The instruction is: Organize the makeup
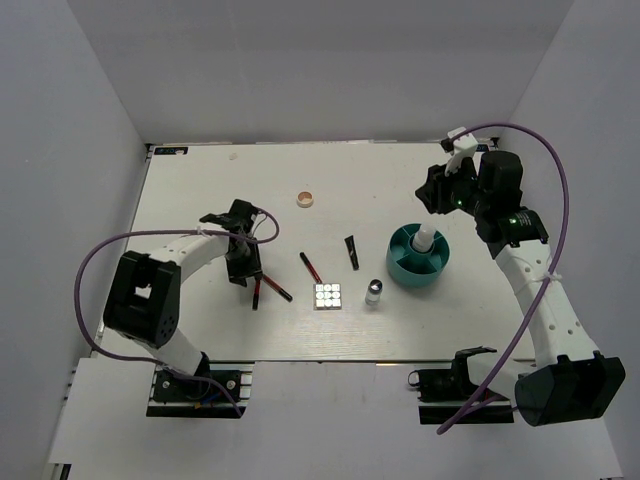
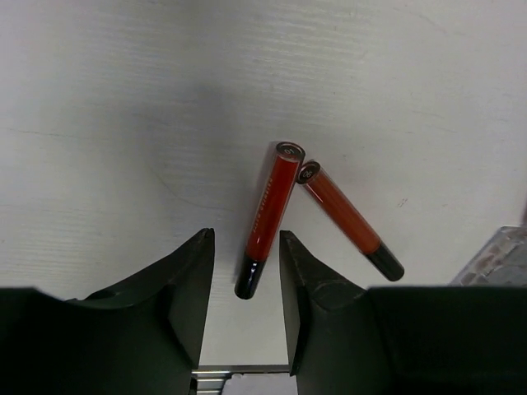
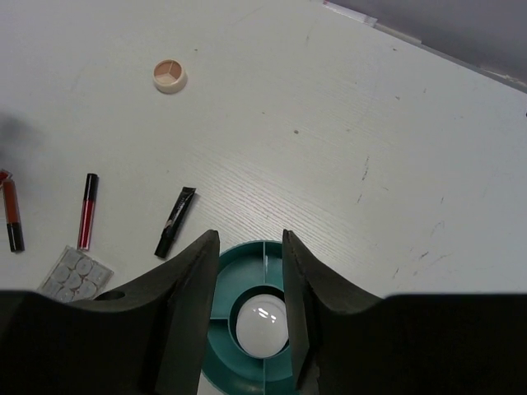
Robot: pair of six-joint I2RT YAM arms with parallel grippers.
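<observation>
so here's how we see it: the left gripper [image 2: 244,243] is down low over the left part of the table [image 1: 200,190] with its jaws apart. The black end of one red-and-black pencil [image 2: 268,216] sits in the gap between them, and there's bare table showing on both sides of it, so we'd say the jaws are open around the pencil and not pinching it. A second pencil [image 2: 350,220] lies just beside the first, cap ends nearly touching and black ends splayed out like a V. A third pencil [image 1: 311,267] lies on its own further right, near the black tube [image 1: 352,252]. On the near side of those two we've got the square palette [image 1: 328,296] with its white pans, and the silver-capped vial [image 1: 374,293] standing just to its right. The round peach compact [image 1: 305,199] is off by itself toward the far side of the table, well apart from the rest. Over on the right, the white bottle [image 1: 426,239] stands upright in the middle compartment of the teal tub [image 1: 398,265]. The right gripper [image 3: 249,239] hangs above the tub with its jaws apart too. Looking down through the gap from the wrist view, we see the bottle's rounded top below the fingers, so as far as we can see that gripper isn't holding anything
</observation>
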